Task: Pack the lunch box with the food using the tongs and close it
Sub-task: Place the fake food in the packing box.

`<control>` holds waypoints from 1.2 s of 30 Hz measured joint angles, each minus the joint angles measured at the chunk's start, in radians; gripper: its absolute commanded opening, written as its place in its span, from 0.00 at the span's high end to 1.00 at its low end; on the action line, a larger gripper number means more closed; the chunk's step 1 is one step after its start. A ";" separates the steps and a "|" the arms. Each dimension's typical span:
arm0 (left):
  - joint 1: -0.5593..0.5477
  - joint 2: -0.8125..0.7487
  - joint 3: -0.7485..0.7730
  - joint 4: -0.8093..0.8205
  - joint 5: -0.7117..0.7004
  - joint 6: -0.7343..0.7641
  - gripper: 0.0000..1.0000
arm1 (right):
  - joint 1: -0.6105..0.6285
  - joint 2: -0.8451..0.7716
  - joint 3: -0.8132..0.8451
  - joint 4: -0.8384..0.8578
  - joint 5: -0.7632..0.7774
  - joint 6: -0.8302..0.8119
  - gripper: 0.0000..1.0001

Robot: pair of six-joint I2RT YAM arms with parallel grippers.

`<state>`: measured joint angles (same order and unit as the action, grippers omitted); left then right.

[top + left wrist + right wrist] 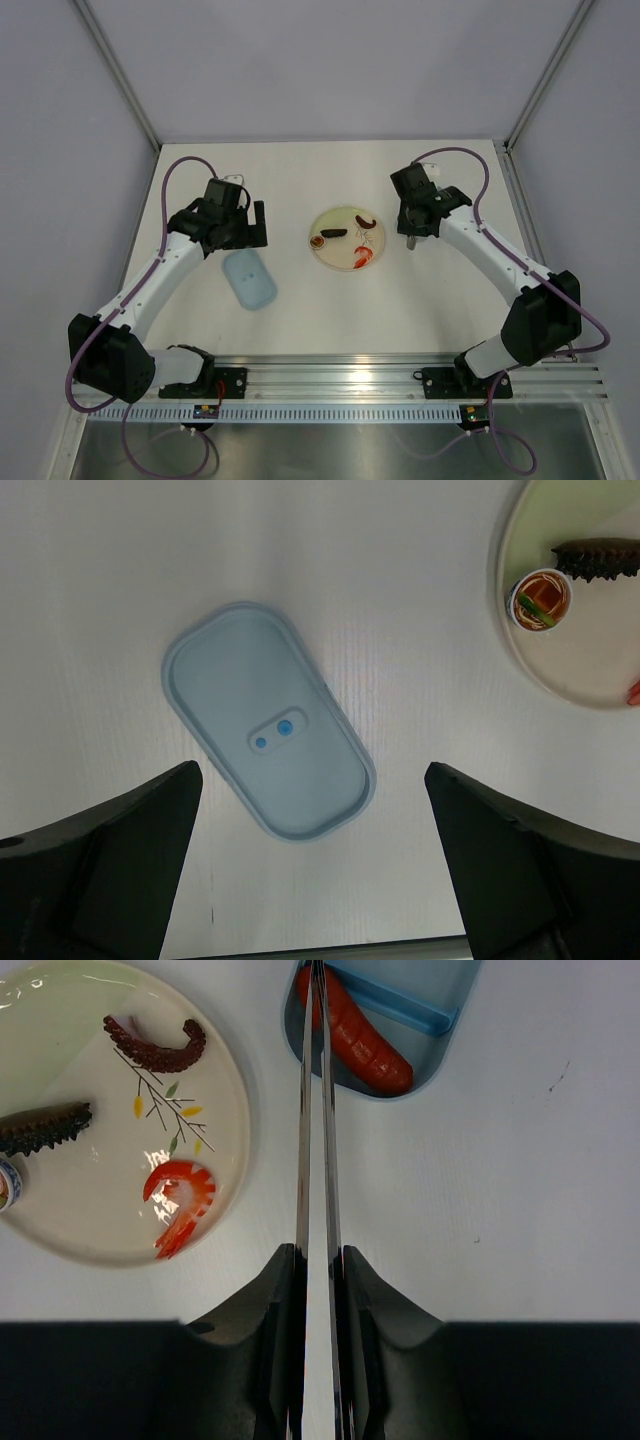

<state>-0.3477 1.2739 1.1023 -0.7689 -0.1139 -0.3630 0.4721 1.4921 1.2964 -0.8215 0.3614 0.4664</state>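
Observation:
The lunch box tub (445, 995) lies at the top of the right wrist view with a red sausage (358, 1038) inside it. My right gripper (318, 1280) (411, 232) is shut on the silver tongs (317, 1110). Their arms are squeezed nearly together, and the tips reach the tub's left rim beside the sausage. The lunch box lid (268, 733) (249, 279) lies flat on the table. My left gripper (310, 870) (255, 224) hovers above it, open and empty. On the plate rest a shrimp (180, 1200), a dark red tentacle (155, 1050), a brown spiky piece (45, 1128) (598, 560) and a small round piece (540, 598).
The round pale-yellow plate (326, 222) (110, 1230) (575, 680) sits mid-table between the arms, left of the tub. In the top view the right arm hides the tub. White walls stand on three sides of the table.

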 measured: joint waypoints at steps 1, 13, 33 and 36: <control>0.000 0.000 0.000 0.000 0.000 0.000 0.01 | 0.000 0.006 0.002 0.004 0.003 0.000 0.88; 0.000 0.000 0.000 0.000 -0.002 0.001 0.01 | 0.000 0.045 0.003 0.021 0.019 0.000 0.89; 0.000 0.006 0.000 0.002 -0.014 0.001 0.01 | 0.052 -0.095 0.074 -0.002 -0.124 -0.001 0.78; 0.000 0.006 0.000 0.002 -0.014 0.001 0.01 | 0.095 -0.066 0.074 0.003 -0.146 -0.007 0.76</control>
<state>-0.3477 1.2800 1.1019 -0.7666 -0.1284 -0.3622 0.5667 1.4261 1.3701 -0.8185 0.2150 0.4595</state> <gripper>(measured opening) 0.988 0.291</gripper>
